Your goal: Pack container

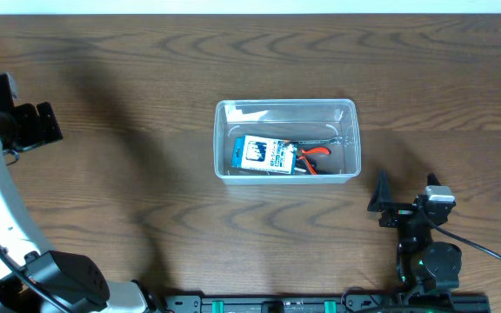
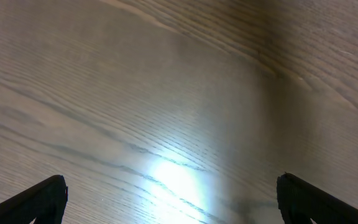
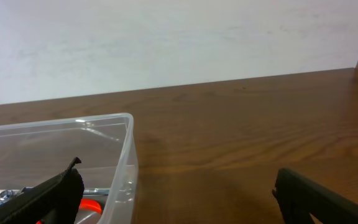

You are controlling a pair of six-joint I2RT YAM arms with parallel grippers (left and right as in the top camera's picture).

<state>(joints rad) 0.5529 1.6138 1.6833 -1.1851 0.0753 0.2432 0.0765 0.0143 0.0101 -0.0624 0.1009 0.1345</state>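
Container (image 1: 287,116): mid-table, long axis left–right, holding blue-white box (image 1: 263,155) and red-handled pliers (image 1: 314,155). Right gripper (image 1: 405,198): fingers spread wide, empty, near its right front corner; nearer arm. Left gripper (image 1: 35,126): spread, empty, well apart.

The dark brown, wavy-grained wooden tabletop (image 1: 129,104) fills the overhead view, and its far edge meets a white wall (image 3: 166,43). Directly on it, a little right of the middle, stands a clear, see-through rectangular plastic container (image 1: 219,139) with rounded corners and a thick rim, its long sides parallel to that far edge. In the left wrist view, bare wood carries a bright patch of glare.
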